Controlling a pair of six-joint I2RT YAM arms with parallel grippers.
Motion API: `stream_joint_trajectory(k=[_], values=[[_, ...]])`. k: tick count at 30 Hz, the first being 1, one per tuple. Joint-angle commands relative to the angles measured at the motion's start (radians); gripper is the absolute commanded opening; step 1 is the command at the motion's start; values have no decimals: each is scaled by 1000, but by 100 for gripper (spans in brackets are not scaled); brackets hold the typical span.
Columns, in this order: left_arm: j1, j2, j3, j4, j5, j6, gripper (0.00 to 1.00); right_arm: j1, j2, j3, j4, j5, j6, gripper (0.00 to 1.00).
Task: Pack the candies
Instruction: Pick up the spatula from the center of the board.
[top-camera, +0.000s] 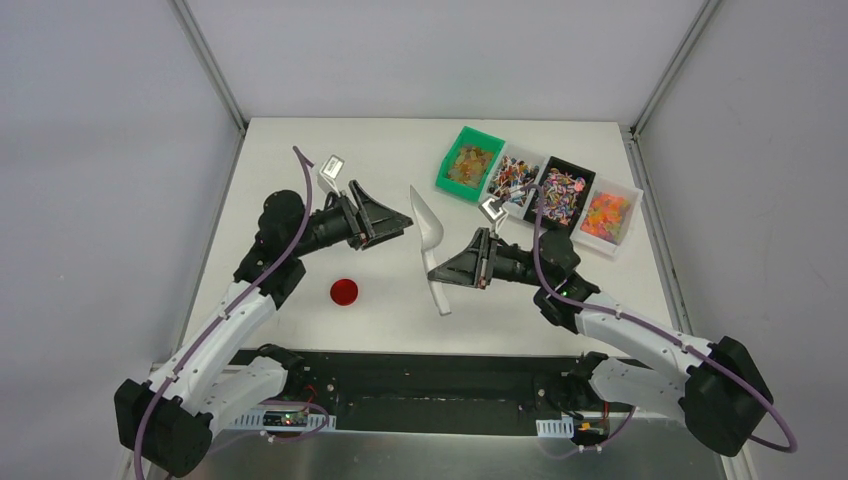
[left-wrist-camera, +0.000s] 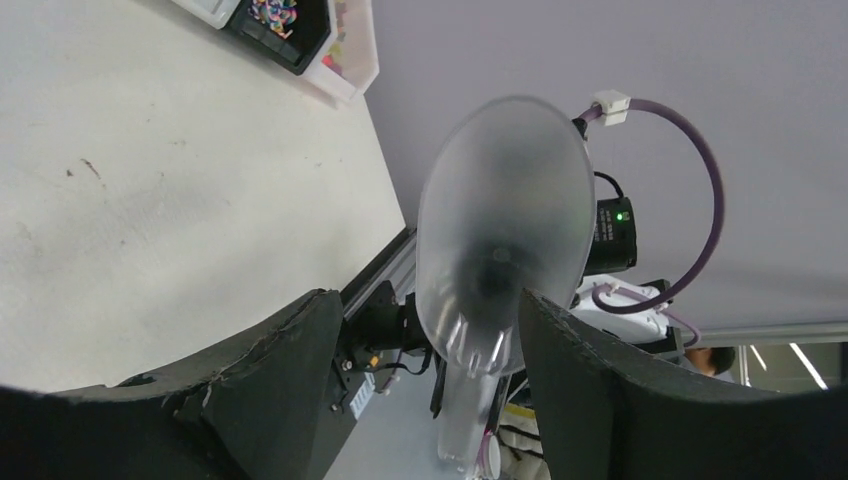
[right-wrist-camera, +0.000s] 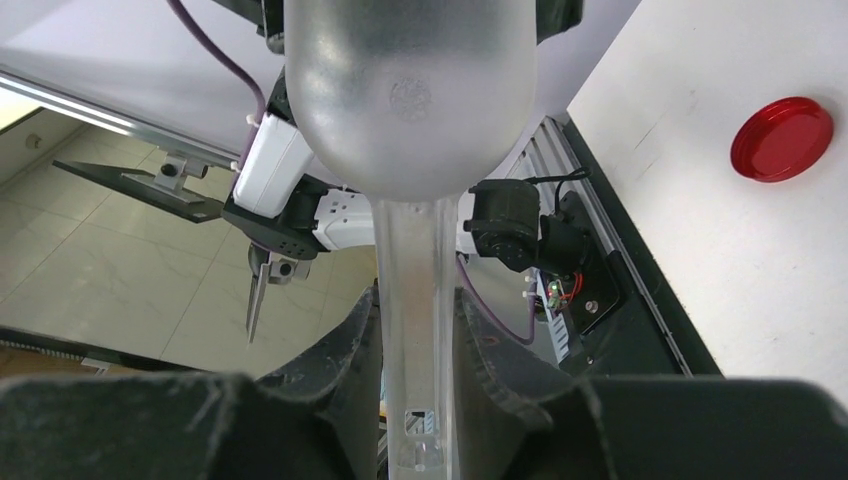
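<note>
The candies fill four bins at the back right: amber ones in a green bin, mixed ones in a white bin and a black bin, orange ones in a white bin. My right gripper is shut on the handle of the clear plastic scoop, which it holds above the table. The scoop is empty. My left gripper stands open just left of the scoop's bowl, which shows between its fingers.
A flat red lid lies on the white table left of the scoop. The black bin and a white bin show at the top of the left wrist view. The table's black front rail runs along the near edge.
</note>
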Motion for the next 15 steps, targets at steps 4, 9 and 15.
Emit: stream_joint_trajectory(k=[4, 9, 15], values=[[1, 43, -54, 228, 60, -128, 67, 53, 7, 37, 88, -19, -8, 8], [0, 46, -92, 293, 66, -181, 61, 75, 37, 61, 87, -12, -21, 9], [-3, 20, -109, 306, 55, -191, 45, 79, 75, 65, 106, -6, -25, 10]])
